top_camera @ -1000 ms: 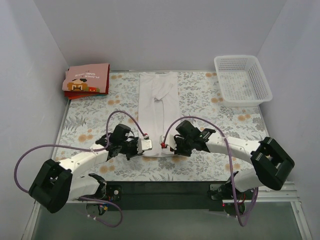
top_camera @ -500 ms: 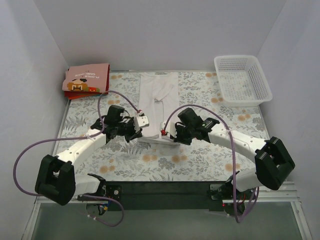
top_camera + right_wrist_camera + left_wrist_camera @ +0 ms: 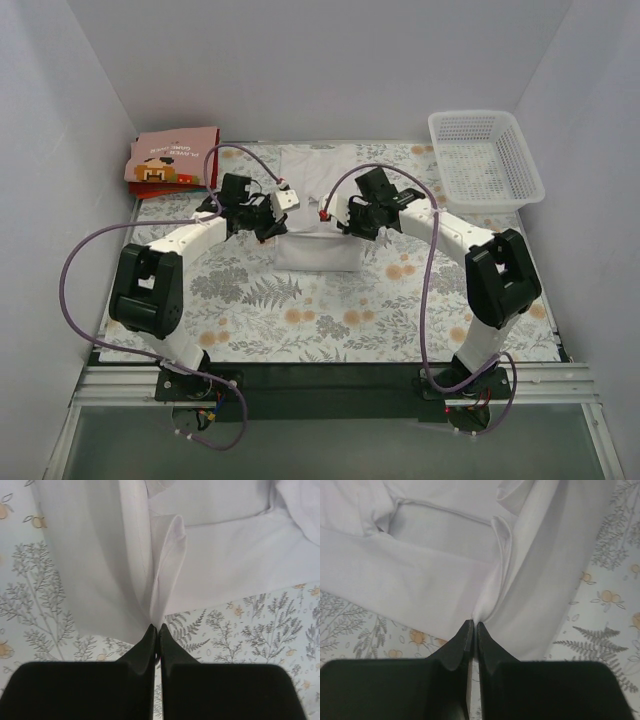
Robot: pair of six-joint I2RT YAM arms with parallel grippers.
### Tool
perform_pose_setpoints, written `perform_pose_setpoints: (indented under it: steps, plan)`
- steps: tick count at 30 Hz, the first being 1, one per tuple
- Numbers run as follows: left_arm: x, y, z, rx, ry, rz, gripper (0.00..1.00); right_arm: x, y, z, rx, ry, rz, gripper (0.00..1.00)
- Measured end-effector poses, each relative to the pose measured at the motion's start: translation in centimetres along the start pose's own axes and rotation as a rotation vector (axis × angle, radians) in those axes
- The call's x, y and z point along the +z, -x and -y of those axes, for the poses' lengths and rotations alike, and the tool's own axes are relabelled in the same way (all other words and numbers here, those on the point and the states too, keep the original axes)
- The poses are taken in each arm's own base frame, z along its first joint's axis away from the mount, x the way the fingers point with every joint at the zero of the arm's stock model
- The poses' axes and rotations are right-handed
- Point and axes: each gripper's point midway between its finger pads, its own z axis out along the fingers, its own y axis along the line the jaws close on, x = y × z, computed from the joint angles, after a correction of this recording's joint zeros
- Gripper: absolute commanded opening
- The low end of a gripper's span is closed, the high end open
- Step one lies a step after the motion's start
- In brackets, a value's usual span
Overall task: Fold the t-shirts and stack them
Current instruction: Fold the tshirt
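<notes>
A white t-shirt (image 3: 317, 245) lies lengthwise in the middle of the floral table, its near part lifted and doubled over toward the far end. My left gripper (image 3: 283, 205) is shut on the shirt's left hem corner; the left wrist view shows the white cloth (image 3: 445, 575) pinched at the gripper (image 3: 474, 624). My right gripper (image 3: 331, 211) is shut on the right hem corner, cloth (image 3: 210, 565) pinched at the gripper (image 3: 156, 627). A folded pink t-shirt with brown pixel print (image 3: 172, 157) lies on a red one (image 3: 165, 188) at the far left corner.
A white lattice basket (image 3: 484, 158) stands at the far right corner. Grey walls close in the table on the left, back and right. Purple cables loop over both arms.
Both grippers have carried the shirt's near hem away from me toward the far end, folding the shirt over itself. The arms are now stretched out much farther.
</notes>
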Motion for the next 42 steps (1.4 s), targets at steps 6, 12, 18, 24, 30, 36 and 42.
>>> perform_pose_setpoints:
  steps: [6,12,18,24,30,36,42]
  plan:
    - [1.2,0.4,-4.5,0.007,0.046,0.022,0.0,1.2,0.7,4.4,-0.018,-0.039,0.018,0.01]
    - [2.8,0.0,-7.7,0.01,0.078,0.034,0.0,3.0,0.9,8.0,-0.027,-0.065,0.022,0.01]
    - [4.4,-1.0,-9.8,0.011,0.115,0.033,0.0,5.0,0.1,10.0,-0.012,-0.068,0.009,0.01]
    - [5.3,-1.3,-11.7,0.008,0.167,0.036,0.35,6.3,-0.9,11.2,0.015,-0.087,-0.023,0.38]
    - [4.6,-0.5,-13.7,-0.009,0.261,0.048,0.49,5.2,-0.6,13.5,0.053,-0.163,-0.029,0.68]
    - [1.6,-0.2,-10.7,-0.045,0.261,0.063,0.43,0.6,1.0,13.8,0.086,-0.211,0.036,0.49]
    - [-1.4,0.2,-4.8,-0.009,0.185,0.084,0.43,-3.4,3.3,8.3,0.075,-0.14,0.126,0.42]
